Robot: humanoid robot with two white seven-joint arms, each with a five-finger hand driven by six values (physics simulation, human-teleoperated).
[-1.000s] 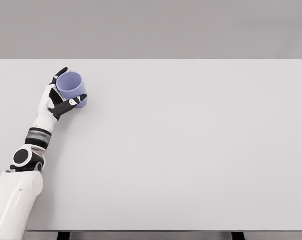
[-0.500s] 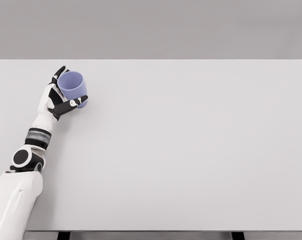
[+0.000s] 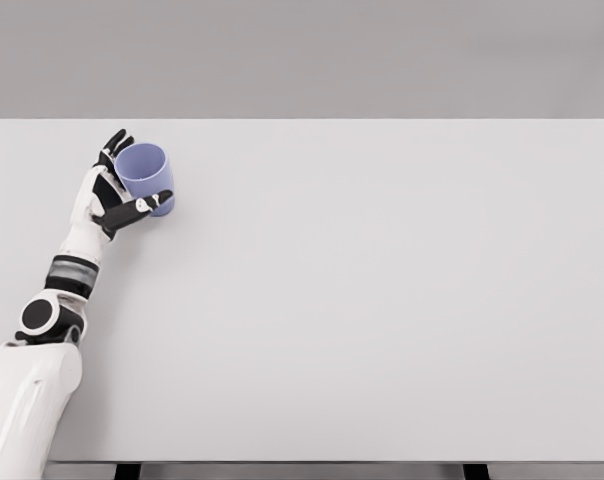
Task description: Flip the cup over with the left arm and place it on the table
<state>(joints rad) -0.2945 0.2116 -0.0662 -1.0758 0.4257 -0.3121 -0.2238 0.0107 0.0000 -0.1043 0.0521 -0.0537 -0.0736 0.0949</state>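
So the fingers (image 3: 132,209) on the left hand (image 3: 110,195) are opening away from the cup (image 3: 147,178), thumb crossing the near side low down, the other fingertips poking out behind the rim on the far side, so I'd call it letting go and not a real grasp. The cup is a pale blue-purple thing, mouth up and standing upright, you can see right into the opening. It sits near the far left corner of the tabletop (image 3: 382,300), well in from the far edge and closer to the left edge. Its base is actually down on the surface, there's only a faint shadow under it. Behind the hand the wrist and white forearm run back toward the near left corner, elbow joint just inside the left edge. Right arm isn't in the shot at all. My read is the flip is basically done and what's left is moving the hand away. What could go wrong: if the fingers catch the cup as they open, it may rock or tip over and roll, and with the left edge not that far off it could go right off the table. Also that thumb could drag the wall on release and knock it sideways.
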